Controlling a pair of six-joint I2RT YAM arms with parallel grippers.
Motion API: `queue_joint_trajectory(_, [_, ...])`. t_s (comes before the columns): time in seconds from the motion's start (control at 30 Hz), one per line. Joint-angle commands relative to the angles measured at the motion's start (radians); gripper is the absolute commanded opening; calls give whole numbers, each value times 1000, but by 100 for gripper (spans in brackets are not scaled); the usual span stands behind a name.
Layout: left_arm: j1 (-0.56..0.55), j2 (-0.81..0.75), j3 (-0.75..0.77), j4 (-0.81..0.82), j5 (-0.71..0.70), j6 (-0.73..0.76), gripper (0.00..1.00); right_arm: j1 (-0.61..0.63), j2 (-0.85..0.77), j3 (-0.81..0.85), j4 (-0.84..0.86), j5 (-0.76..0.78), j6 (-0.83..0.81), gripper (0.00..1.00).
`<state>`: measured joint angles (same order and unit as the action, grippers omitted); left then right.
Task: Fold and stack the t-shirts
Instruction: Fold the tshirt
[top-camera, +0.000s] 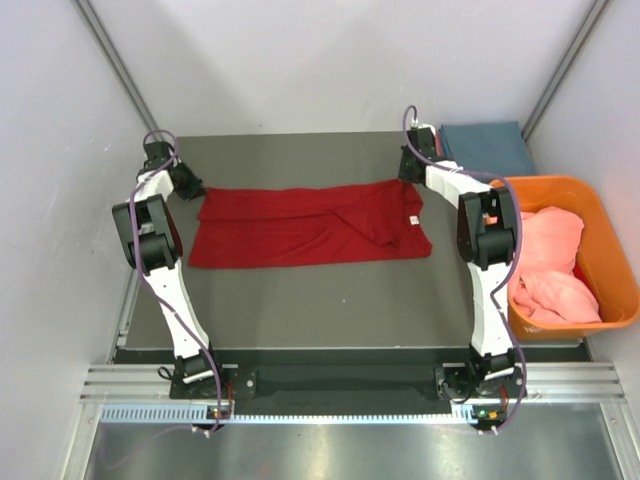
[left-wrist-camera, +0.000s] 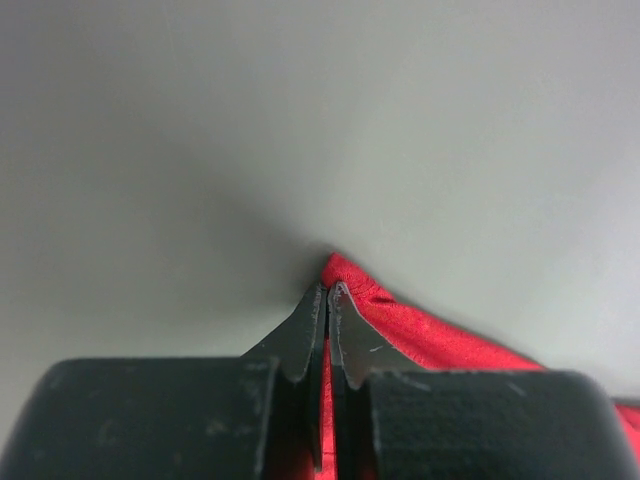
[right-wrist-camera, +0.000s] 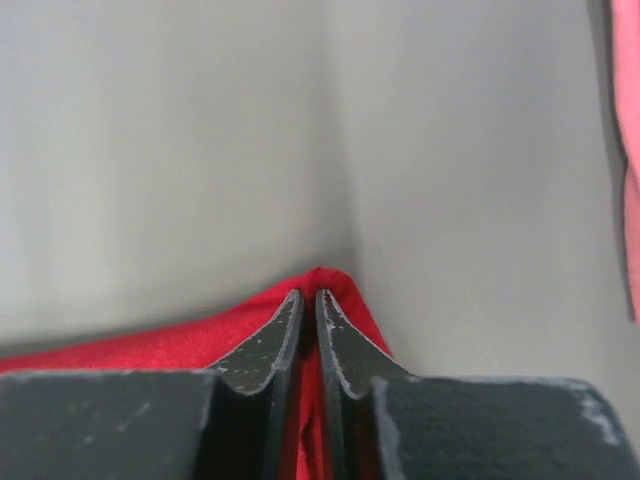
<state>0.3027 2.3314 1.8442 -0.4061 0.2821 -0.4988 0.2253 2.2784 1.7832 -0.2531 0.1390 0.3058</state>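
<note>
Both left gripper (left-wrist-camera: 328, 291) and right gripper (right-wrist-camera: 310, 296) pinch red t-shirt (top-camera: 290, 228) corners.

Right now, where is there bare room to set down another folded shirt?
Free: the broad table strip between the red t-shirt and the arm bases, and a narrow strip behind it. Crowded: the right edge, with orange tub and blue shirt.
</note>
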Motion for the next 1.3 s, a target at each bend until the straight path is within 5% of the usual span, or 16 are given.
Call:
queue_joint_trajectory(0.0, [7, -30, 30, -22, -30, 3, 6, -21, -23, 73, 20, -7, -31, 10])
queue_joint_trajectory(0.13, [9, -70, 55, -85, -63, 32, 28, -20, -89, 55, -40, -41, -39, 30])
queue_joint_trajectory(0.27, [6, -124, 61, -151, -107, 46, 35, -20, -174, 24, -126, -41, -37, 33])
queue_joint_trajectory(0.67, [-174, -454, -339, -85, 164, 28, 35, 98, -404, -327, -25, -409, -142, 35])
queue_joint_trajectory(0.93, [-254, -665, -574, -20, 262, 3, 35, 183, -315, -314, -37, -401, -215, 36])
queue_joint_trajectory(1.27, [-284, -784, -732, 16, 279, 8, 35, 262, -223, -278, -60, -204, -261, 39])
